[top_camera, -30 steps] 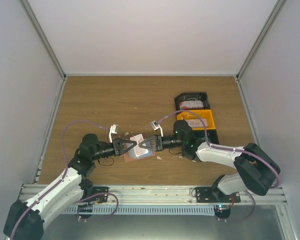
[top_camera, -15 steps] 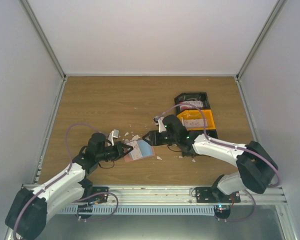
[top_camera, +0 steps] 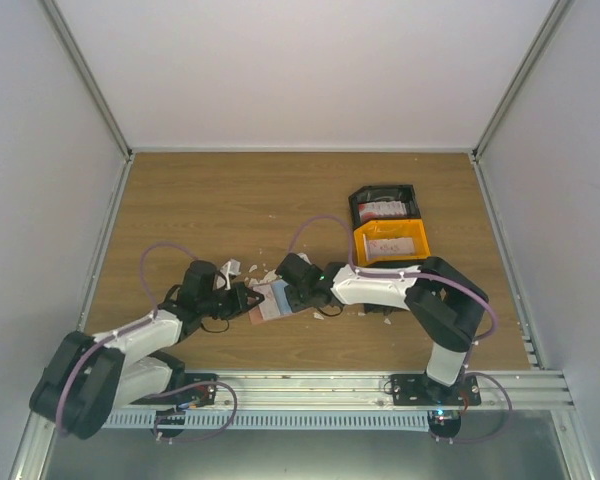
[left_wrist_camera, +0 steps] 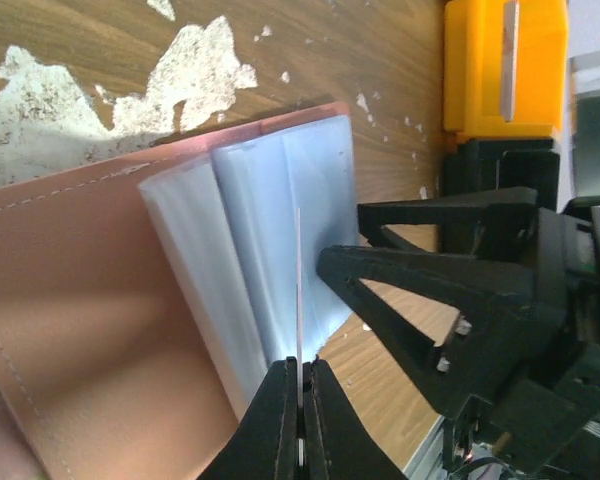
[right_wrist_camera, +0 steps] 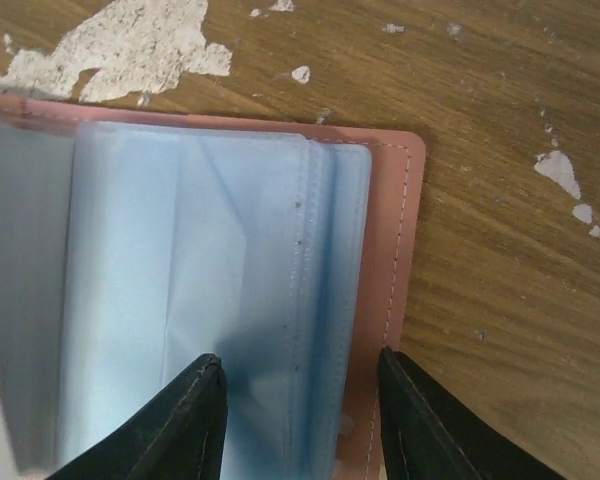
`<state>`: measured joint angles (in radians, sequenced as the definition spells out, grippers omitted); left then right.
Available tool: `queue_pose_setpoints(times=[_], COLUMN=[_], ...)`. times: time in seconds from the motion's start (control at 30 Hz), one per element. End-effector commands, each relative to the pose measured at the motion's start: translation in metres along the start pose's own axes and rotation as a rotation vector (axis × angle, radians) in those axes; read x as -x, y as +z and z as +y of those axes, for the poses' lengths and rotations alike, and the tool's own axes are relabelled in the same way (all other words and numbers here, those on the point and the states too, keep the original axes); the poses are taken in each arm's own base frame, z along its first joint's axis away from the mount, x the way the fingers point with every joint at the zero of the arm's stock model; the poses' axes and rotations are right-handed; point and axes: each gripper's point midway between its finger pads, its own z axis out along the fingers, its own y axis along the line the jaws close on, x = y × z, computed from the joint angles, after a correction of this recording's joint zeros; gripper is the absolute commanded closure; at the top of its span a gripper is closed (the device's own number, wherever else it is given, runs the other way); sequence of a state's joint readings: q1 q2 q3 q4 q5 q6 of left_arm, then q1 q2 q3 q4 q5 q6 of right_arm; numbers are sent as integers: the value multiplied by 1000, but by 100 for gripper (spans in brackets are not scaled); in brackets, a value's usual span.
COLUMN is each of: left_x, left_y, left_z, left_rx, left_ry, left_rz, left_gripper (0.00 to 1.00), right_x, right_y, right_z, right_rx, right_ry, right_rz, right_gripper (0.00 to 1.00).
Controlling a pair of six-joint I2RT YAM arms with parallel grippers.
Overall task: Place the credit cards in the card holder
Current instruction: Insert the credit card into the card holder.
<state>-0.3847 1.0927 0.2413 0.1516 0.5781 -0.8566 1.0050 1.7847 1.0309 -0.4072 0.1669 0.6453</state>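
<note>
The left gripper (left_wrist_camera: 299,372) reaches in from the left of the table (top_camera: 230,200), low over the wood. Its jaws are clenched on a credit card (left_wrist_camera: 298,280), pinched at the bottom end. The left wrist camera sees the card edge-on, as one thin pale line, so its colour and face cannot be told. That line runs straight away from the jaws, with its far end against the pale blue sleeves of the card holder (left_wrist_camera: 100,260).

The holder lies open on the table near the middle, between the two grippers, with its salmon cover down and the blue inside up. From above, its long axis runs roughly left to right, tilted a little. In the right wrist view the stitched edge and rounded corner of the cover show past the stacked sleeves. No writing or brand can be read on it. White flecks (right_wrist_camera: 130,40) mark the wood just beyond it.

The right gripper (right_wrist_camera: 298,362) comes in from the right with its jaws spread apart. The sleeves' outer edge and the cover's edge lie between the two tips. Whether the tips press on the holder cannot be told.

Farther right and toward the back stand two bins, touching. The black bin (top_camera: 353,205) is behind, and the orange bin (top_camera: 392,257) is nearer the arms. Each holds other credit cards (top_camera: 385,209), whitish with red marks too small to read.
</note>
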Motion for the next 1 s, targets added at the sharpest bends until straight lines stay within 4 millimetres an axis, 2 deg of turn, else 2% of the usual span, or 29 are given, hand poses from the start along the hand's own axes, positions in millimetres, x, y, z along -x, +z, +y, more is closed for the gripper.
queue_pose_setpoints(times=[0.0, 0.27, 0.5, 0.7, 0.97], left_x=[7, 9, 14, 9, 12], left_y=[7, 17, 28, 37, 46], left_z=[-11, -4, 9, 22, 21], left_rx=[-84, -107, -74, -53, -65], left_ry=[86, 74, 1, -63, -68], left_rz=[6, 17, 7, 29, 56], left_gripper=[100, 100, 100, 100, 100], right_x=[-21, -20, -13, -14, -14], right_y=[14, 5, -5, -9, -10], right_z=[-20, -7, 4, 4, -4], right_rx=[-113, -18, 98, 205, 212], right_ry=[-2, 56, 135, 203, 229], right_rz=[71, 47, -9, -34, -42], right_gripper=[60, 62, 52, 51, 51])
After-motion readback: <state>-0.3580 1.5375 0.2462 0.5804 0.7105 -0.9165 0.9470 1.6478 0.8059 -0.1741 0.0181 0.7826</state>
